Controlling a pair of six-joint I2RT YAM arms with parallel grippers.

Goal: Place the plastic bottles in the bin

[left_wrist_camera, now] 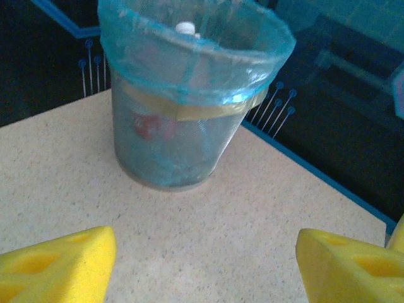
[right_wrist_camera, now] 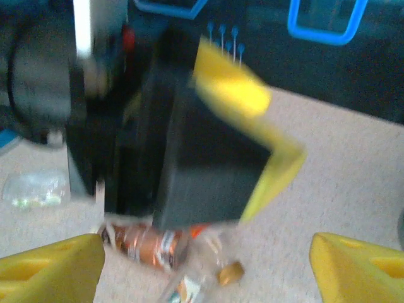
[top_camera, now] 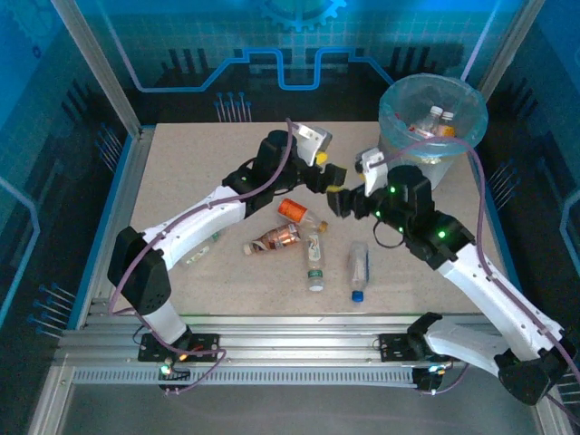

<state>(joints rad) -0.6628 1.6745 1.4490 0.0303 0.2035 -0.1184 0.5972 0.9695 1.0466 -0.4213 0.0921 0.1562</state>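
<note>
The bin (top_camera: pixel 433 116), grey with a pale blue bag, stands at the table's far right and holds bottles (top_camera: pixel 435 123). Loose plastic bottles lie mid-table: an orange one (top_camera: pixel 292 209), a copper-labelled one (top_camera: pixel 272 239), a clear green-labelled one (top_camera: pixel 314 261) and a blue-capped one (top_camera: pixel 359 270). My left gripper (top_camera: pixel 332 175) hovers above them, open and empty, facing the bin (left_wrist_camera: pixel 189 95). My right gripper (top_camera: pixel 341 201) is close beside it, also open and empty. In the right wrist view the copper-labelled bottle (right_wrist_camera: pixel 148 243) lies below the left gripper's black and yellow finger (right_wrist_camera: pixel 221 158).
A crushed clear bottle (top_camera: pixel 201 249) lies under the left forearm. The two grippers nearly touch over the table's middle. Bare table lies between the left gripper (left_wrist_camera: pixel 205 265) and the bin. A raised blue frame edges the table (top_camera: pixel 272 285).
</note>
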